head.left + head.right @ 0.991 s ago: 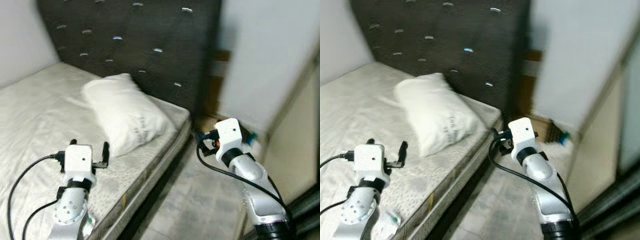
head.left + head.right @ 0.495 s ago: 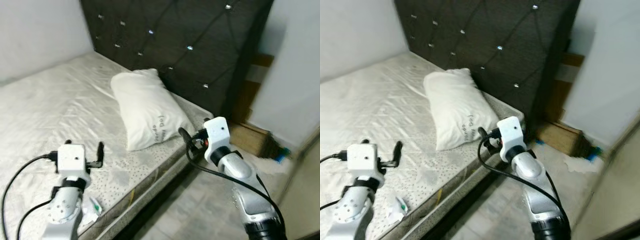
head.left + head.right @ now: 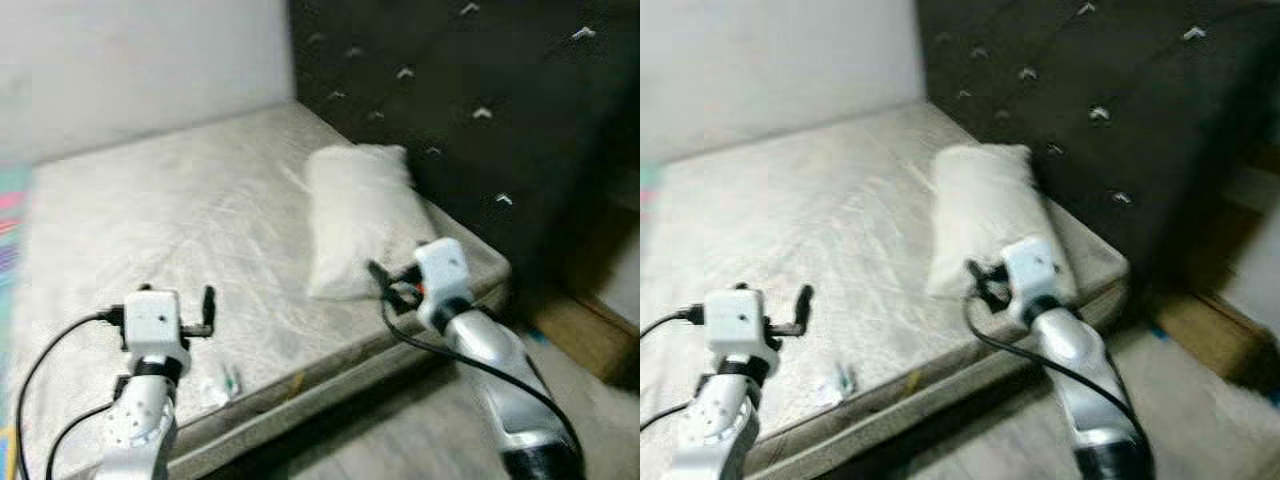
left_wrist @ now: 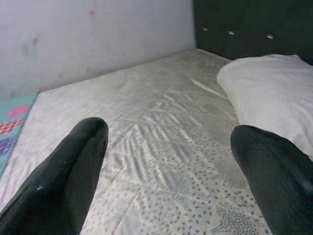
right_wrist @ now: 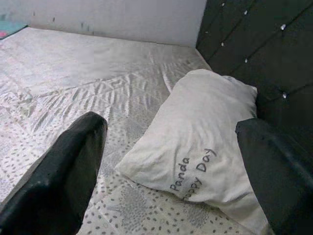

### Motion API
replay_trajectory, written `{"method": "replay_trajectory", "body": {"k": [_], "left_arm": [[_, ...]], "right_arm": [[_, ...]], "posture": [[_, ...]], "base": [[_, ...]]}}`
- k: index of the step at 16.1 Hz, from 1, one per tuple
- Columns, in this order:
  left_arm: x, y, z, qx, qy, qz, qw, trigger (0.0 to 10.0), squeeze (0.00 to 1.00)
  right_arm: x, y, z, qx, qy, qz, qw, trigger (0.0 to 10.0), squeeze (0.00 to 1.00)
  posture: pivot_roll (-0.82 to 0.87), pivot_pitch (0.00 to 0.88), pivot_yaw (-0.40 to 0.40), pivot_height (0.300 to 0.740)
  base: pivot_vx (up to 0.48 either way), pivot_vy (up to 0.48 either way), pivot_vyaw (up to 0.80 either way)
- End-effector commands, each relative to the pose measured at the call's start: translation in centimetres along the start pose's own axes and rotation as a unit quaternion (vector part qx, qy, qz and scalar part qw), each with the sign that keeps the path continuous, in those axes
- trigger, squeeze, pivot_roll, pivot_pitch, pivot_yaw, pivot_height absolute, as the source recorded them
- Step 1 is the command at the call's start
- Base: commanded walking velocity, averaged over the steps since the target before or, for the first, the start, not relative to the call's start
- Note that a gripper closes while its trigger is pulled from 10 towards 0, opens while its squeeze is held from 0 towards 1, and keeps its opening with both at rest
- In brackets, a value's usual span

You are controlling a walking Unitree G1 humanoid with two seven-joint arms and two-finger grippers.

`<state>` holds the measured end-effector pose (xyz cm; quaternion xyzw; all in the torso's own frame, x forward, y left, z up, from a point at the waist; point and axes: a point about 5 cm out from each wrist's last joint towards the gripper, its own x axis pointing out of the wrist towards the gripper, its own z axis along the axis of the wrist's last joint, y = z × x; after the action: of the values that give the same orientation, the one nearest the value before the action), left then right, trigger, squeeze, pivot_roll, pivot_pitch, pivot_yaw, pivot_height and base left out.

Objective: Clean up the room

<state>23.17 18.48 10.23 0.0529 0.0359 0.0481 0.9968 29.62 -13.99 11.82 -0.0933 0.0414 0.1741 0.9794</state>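
A white pillow (image 3: 360, 215) printed "Panda Happy Day" (image 5: 195, 166) lies on the bare mattress (image 3: 180, 210), against the dark tufted headboard (image 3: 470, 90). A small crumpled wrapper (image 3: 222, 382) sits near the mattress's front edge. My left gripper (image 3: 180, 297) hovers open above the mattress, just behind the wrapper, with nothing between its fingers (image 4: 78, 166). My right gripper (image 3: 388, 285) is open too, held at the pillow's near end by the bed's corner; its fingers (image 5: 73, 166) frame the pillow without touching it.
A pale wall (image 3: 140, 60) runs behind the bed. A colourful rug or cloth (image 4: 14, 115) shows at the mattress's far left side. A brown box (image 3: 590, 330) stands on the floor beside the headboard, and grey floor (image 3: 420, 440) lies in front of the bed.
The whole picture has swung right, so the camera turned: the bed and pillow now fill the middle, the right wall is gone. Both arms keep their pose, fingers still open.
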Motion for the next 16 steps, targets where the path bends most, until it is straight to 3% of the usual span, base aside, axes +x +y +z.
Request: {"method": "replay_trajectory", "body": {"k": [1, 5, 9, 11, 16], "left_arm": [[-0.03, 0.78, 0.09, 0.008, 0.002, 0.015, 1.000, 10.0, 0.00], [0.11, 0.71, 0.02, 0.001, 0.004, 0.007, 1.000, 10.0, 0.00], [0.29, 0.49, 0.12, -0.005, 0.002, 0.004, 1.000, 10.0, 0.00], [0.29, 0.57, 0.09, -0.010, 0.002, 0.009, 1.000, 10.0, 0.00], [0.36, 0.58, 0.03, -0.021, 0.005, 0.011, 1.000, 10.0, 0.00]], "right_arm": [[0.35, 0.69, 0.41, 0.005, -0.009, 0.011, 1.000, 10.0, 0.00], [0.41, 0.65, 0.60, 0.009, -0.015, 0.012, 1.000, 10.0, 0.00], [0.37, 0.75, 0.73, 0.016, -0.021, 0.015, 1.000, 10.0, 0.00], [0.57, 1.01, 0.98, 0.001, -0.028, 0.023, 0.999, 10.0, 0.00], [0.64, 0.81, 0.92, 0.010, -0.026, 0.017, 0.999, 10.0, 0.00]], "posture": [[-0.11, 0.000, 0.009, 0.740], [-0.11, 0.000, 0.011, 0.740], [-0.11, 0.000, 0.011, 0.740], [-0.11, 0.000, 0.005, 0.740], [-0.11, 0.000, 0.005, 0.740]], "base": [[0.000, 0.000, 0.80], [0.000, 0.000, 0.80], [0.000, 0.000, 0.00], [0.000, 0.000, 0.65], [0.000, 0.000, 0.61]]}}
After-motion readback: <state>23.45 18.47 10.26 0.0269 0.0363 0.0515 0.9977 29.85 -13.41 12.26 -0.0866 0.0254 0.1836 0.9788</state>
